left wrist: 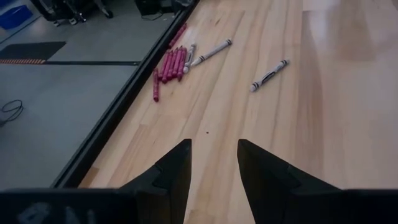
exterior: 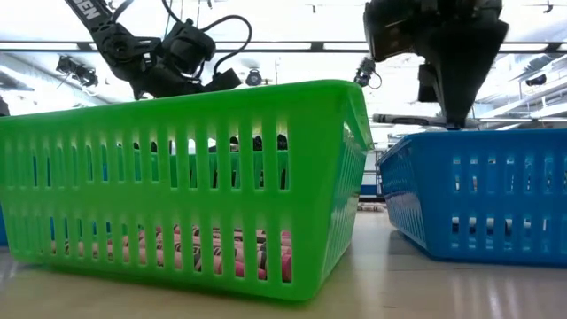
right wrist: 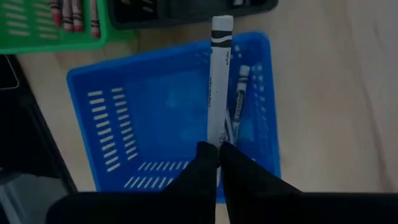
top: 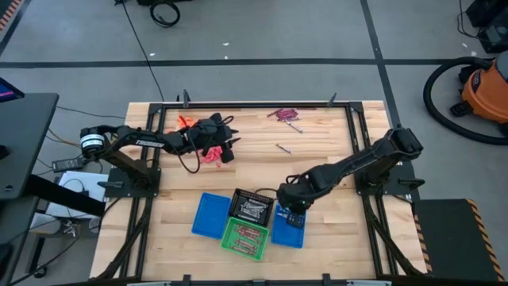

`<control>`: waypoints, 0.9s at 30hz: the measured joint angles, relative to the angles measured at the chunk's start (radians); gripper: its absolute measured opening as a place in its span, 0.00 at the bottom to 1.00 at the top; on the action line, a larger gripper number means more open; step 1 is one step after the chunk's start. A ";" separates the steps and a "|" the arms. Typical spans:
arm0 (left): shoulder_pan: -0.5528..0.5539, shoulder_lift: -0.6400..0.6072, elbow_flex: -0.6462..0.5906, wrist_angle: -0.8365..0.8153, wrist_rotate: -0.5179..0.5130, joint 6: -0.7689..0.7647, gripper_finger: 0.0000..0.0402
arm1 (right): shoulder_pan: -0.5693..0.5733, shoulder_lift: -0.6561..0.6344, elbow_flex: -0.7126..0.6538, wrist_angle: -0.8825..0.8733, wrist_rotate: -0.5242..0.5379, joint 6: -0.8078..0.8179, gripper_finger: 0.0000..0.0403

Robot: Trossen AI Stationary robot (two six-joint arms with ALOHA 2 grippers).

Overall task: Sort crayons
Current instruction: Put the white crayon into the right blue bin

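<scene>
A silvery-grey crayon [right wrist: 221, 93] is clamped in the right tool [right wrist: 218, 149] above the right blue basket [right wrist: 155, 112], where a second grey crayon [right wrist: 239, 99] lies. Maroon crayons [left wrist: 169, 65] and three grey ones lie on the desk [left wrist: 336, 93] ahead of the left tool [left wrist: 212, 163], which is narrowly parted and empty.

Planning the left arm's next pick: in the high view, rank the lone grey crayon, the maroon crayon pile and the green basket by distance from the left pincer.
1. Lone grey crayon, mid-table, nearest the left pincer.
2. Maroon crayon pile, at the far edge.
3. Green basket, near the front edge.
</scene>
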 joint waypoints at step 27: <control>0.000 0.000 0.001 0.001 0.000 0.004 0.35 | -0.065 0.001 0.000 -0.111 0.107 -0.130 0.21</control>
